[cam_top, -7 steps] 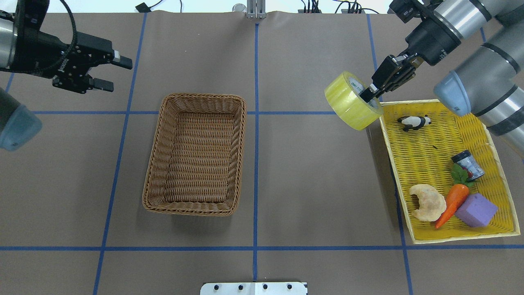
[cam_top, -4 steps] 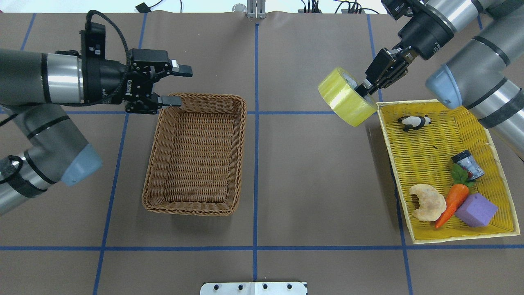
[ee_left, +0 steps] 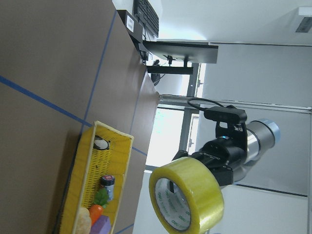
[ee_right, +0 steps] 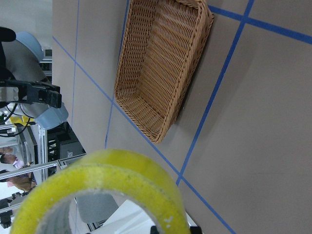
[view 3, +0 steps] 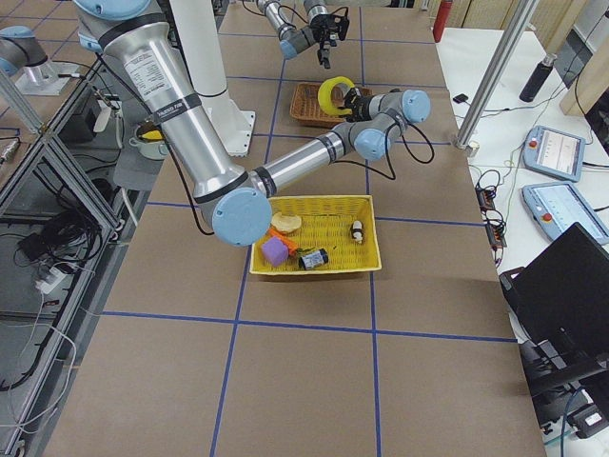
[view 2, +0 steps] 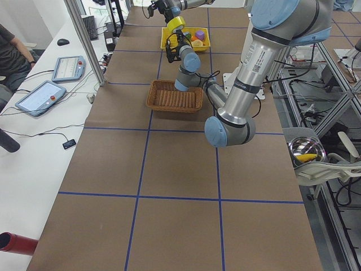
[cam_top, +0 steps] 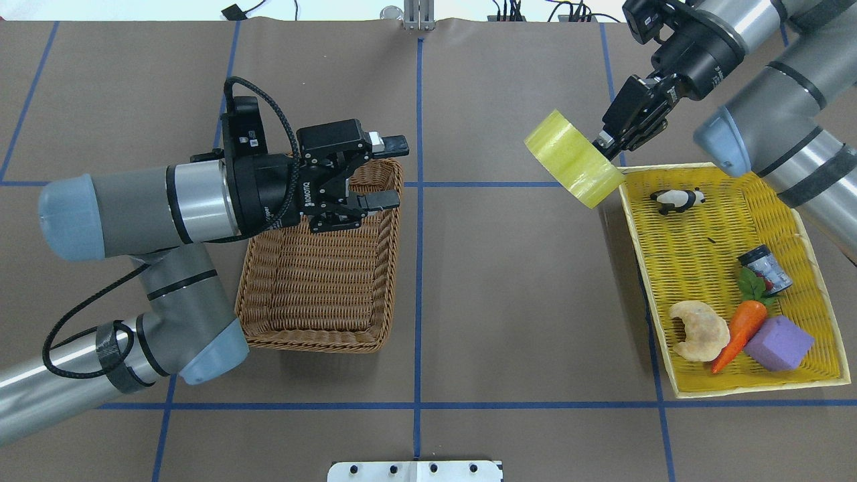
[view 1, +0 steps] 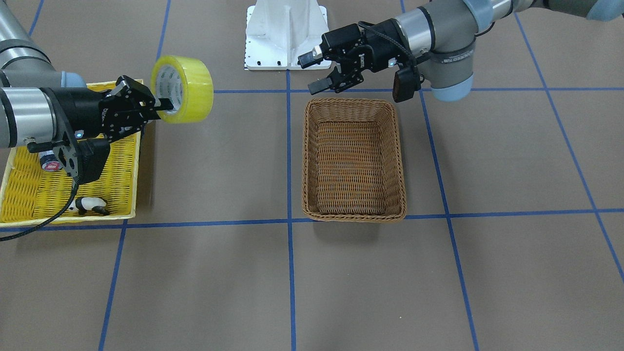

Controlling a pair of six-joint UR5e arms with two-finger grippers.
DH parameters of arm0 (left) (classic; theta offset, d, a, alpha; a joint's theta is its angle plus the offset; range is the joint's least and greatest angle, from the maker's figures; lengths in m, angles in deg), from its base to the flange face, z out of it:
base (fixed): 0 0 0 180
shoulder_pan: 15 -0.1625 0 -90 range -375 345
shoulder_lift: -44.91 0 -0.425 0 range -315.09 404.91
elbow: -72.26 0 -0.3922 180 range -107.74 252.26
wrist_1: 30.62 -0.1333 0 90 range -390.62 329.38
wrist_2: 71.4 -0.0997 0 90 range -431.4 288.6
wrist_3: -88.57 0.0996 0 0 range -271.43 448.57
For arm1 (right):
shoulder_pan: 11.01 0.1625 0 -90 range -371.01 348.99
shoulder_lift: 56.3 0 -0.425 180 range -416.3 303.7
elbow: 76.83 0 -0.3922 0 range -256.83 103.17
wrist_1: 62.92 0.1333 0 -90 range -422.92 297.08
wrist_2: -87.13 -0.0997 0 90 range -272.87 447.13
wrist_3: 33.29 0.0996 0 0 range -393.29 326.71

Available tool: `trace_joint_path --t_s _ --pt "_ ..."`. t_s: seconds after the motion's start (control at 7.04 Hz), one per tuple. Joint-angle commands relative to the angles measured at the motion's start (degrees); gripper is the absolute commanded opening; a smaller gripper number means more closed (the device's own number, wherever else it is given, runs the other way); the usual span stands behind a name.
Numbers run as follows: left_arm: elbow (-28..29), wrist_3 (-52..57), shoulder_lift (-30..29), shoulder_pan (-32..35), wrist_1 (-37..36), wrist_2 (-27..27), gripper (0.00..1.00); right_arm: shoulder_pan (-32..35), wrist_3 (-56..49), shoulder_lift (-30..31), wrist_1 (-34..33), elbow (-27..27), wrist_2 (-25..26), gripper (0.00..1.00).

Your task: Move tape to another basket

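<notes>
White "ROBOTIQ" lettering on the black body of the left gripper (cam_top: 392,171). Same kind of white lettering on the right gripper (cam_top: 602,140) body, too small to read. Dark print on the white inner core of the tape (view 1: 195,87), unreadable. Printed sticker on the left arm (view 2: 255,53), illegible.

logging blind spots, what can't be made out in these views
Overhead: the far-left corner of the brown woven wicker basket, hidden by the left arm.
Front-facing: most of the shallow yellow woven tray, covered by the right arm.
Right wrist: the yellow packing tape roll, blurred, cut off at the bottom edge.
</notes>
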Motion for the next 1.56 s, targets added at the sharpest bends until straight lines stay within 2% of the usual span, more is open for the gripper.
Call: trace_joint_path --t_s 0.0,0.28,0.57,0.71,1.14,1.42 --pt "0.66 -0.02 -3.27 -6.55 0.78 -6.55 0.97 0.00 -0.44 -0.71 -0.18 -2.53 -6.07 0.00" --pt "2.67 -0.02 -7.65 -10.00 0.52 -12.37 0.97 0.00 -1.40 -0.98 -0.53 -4.29 -8.45 0.00" --pt "5.75 0.07 -12.15 -10.02 0.43 -14.94 0.97 0.09 -8.30 -1.86 -9.10 -4.39 -13.98 0.00" --pt "7.33 0.07 -14.34 -10.02 0.61 -16.69 0.97 0.09 -9.92 -1.86 -10.72 -4.30 -15.14 0.00" --pt "7.43 0.51 -15.06 -9.93 0.96 -21.09 0.97 0.09 -12.72 -1.86 -14.05 -4.39 -17.95 0.00" --pt "7.43 0.51 -15.67 -9.93 1.75 -26.88 0.96 0.17 -13.98 -1.34 -16.53 -4.30 -20.59 0.00"
